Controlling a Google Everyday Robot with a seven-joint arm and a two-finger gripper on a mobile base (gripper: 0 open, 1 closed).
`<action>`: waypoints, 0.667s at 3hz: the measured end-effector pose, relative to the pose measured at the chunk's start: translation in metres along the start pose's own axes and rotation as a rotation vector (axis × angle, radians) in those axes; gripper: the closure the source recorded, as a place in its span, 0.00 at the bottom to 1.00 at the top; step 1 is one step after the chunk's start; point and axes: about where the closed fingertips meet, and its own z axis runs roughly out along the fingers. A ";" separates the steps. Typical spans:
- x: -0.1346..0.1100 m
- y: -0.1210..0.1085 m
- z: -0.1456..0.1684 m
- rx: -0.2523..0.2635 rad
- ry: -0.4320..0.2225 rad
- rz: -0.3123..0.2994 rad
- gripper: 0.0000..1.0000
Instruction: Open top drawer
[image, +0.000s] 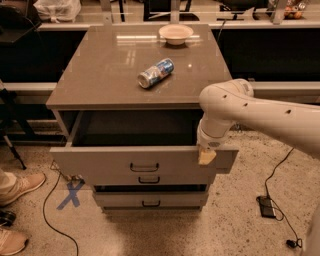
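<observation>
table (100, 85): grey cabinet filling the middle of the view, with a flat top that carries a bowl and a can, and three drawers in its front.
arm (265, 112): white, entering from 3 o'clock and bending down by the table's 4 o'clock corner.
top drawer (95, 167): open, its wide grey front standing well forward of the table's edge toward 6 o'clock, with the dark inside of the box showing behind it.
bottom drawer (175, 199): lowest of the three, at 6 o'clock of the top drawer, with a narrower front and a small black handle.
middle drawer (115, 179): mostly hidden beneath the top drawer's front, only a strip and a small handle showing.
shoes (17, 185): pale pair on the speckled floor at 8 o'clock.
bowl (176, 33): pale and upright, at 12 o'clock on the table top, near the far edge.
can (155, 73): lying on its side near the middle of the table top, at 7 o'clock of the bowl and apart from it.
black bar handle (144, 167): centred on the top drawer's front.
tape cross (70, 194): blue, on the floor at 8 o'clock of the table.
claw (206, 156): tan tip against the upper rim of the top drawer's front, toward its 3 o'clock end; clenched or released, cannot tell.
adapter (266, 206): small black box with a cable, on the floor at 4 o'clock.
</observation>
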 end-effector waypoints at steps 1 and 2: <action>0.000 0.000 0.000 0.000 0.000 0.000 1.00; 0.000 0.000 0.000 0.000 0.000 0.000 1.00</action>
